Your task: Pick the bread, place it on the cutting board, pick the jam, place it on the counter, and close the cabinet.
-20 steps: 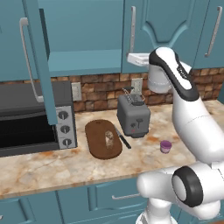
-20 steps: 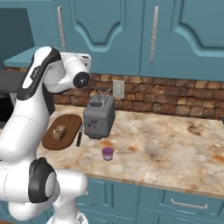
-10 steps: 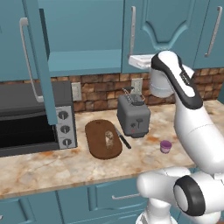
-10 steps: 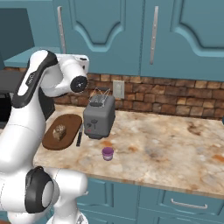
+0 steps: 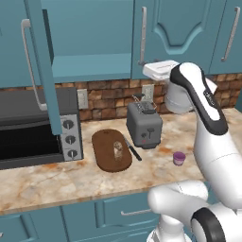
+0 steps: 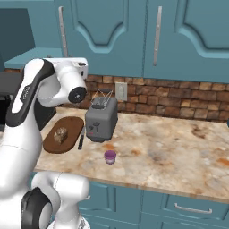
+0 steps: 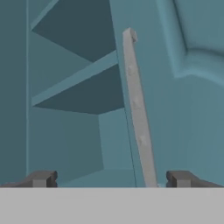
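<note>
Two dark finger tips stand wide apart at the bottom of the hand view, so the gripper (image 7: 109, 178) is fully open and has hold of nothing; between the tips rises a long silver bar handle (image 7: 139, 111) on a teal door, with the open cabinet (image 7: 74, 94) and its inner shelf to the left of it. From the left base view, the arm reaches up toward the wall cabinets, its white hand (image 5: 160, 70) level with the lower edge of the doors, just right of the open compartment. The cabinet's left door (image 5: 45, 66) stands swung out toward the camera, above a dark microwave (image 5: 33, 127). On the counter (image 5: 71, 182), the bread (image 5: 117, 149) lies on the cutting board (image 5: 111, 150), roughly in its middle. A thin black-handled knife (image 5: 133, 150) lies just beside the board's right edge, between it and the grey toaster (image 5: 143, 125). The jam (image 5: 179, 158) stands upright on the counter, in front and to the right of the toaster, apart from it and near the counter's front edge. In the right base view the same jar (image 6: 110, 157) sits alone on bare stone, in front of the toaster (image 6: 101, 118), with the board (image 6: 63, 134) and slice (image 6: 60, 135) off to its left.
</note>
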Controlling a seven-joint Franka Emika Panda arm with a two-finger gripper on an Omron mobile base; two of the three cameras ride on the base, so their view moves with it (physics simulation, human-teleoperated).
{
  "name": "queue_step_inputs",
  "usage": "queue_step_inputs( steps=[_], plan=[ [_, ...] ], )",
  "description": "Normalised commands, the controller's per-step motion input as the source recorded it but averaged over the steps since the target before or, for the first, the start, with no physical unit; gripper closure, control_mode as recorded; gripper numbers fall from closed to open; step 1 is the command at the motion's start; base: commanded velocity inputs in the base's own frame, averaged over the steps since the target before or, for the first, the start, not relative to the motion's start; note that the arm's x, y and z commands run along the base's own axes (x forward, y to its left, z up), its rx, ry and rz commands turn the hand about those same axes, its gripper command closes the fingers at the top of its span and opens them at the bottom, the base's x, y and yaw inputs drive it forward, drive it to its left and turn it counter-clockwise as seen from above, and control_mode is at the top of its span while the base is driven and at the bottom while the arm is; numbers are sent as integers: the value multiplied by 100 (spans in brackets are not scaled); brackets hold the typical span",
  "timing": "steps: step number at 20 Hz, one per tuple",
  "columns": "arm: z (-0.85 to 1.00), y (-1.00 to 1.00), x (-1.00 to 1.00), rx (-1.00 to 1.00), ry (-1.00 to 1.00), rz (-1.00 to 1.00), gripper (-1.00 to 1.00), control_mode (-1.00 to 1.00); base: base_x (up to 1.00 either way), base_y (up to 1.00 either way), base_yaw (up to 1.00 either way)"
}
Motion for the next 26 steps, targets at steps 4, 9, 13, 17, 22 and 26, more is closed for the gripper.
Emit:
queue_step_inputs(
  steps=[4, 9, 13, 17, 22, 26],
  plan=[
    [8, 0, -46, 0, -2, -2, -100, -100, 0, 0, 0],
    [18, 0, -42, 0, 0, -9, -100, -100, 0, 0, 0],
    [19, 1, -38, 0, 0, -10, -100, -100, 0, 0, 0],
    [17, 1, -37, 0, 0, -9, -100, -100, 0, 0, 0],
    [12, 2, -35, 0, 0, -6, -100, -100, 0, 0, 0],
    [4, 5, -32, 0, 0, -4, -100, -100, 0, 0, 0]
  ],
)
